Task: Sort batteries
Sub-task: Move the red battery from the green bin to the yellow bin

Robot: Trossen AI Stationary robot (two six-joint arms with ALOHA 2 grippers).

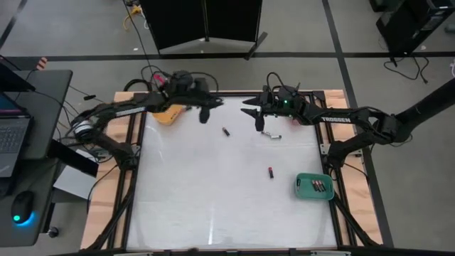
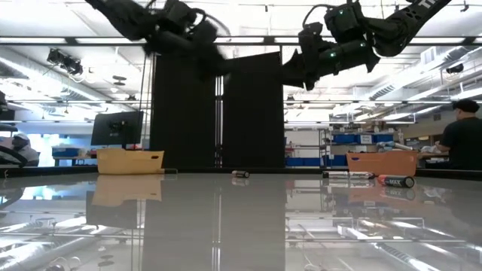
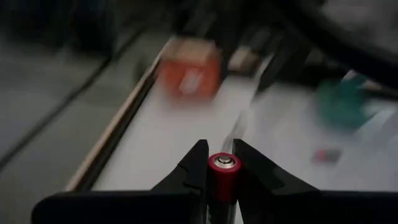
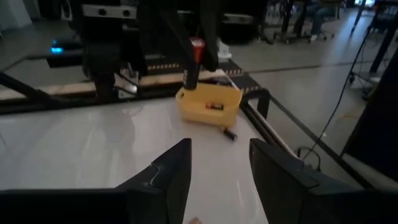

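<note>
Left wrist view: your left gripper [image 3: 219,163] is pinching a red battery [image 3: 223,172], carrying it above the table; right gripper [image 4: 219,163] is hanging spread, empty.

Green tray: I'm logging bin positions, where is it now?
In the high view the green tray sits at the table's right edge, below the right arm, with a red-tipped battery just to its left.

Grey floor [image 1: 71,35] crossed by dark tape lines. Black folding partition [image 1: 206,21] beyond table's far edge. Side desk [image 1: 32,121] with laptop [image 1: 13,135], blue-lit mouse [image 1: 23,208]. Low view — open workshop, ceiling light strips [image 2: 68,45], monitor [image 2: 117,128], blue storage bins [image 2: 354,138], person [image 2: 463,135] at far bench.
</note>
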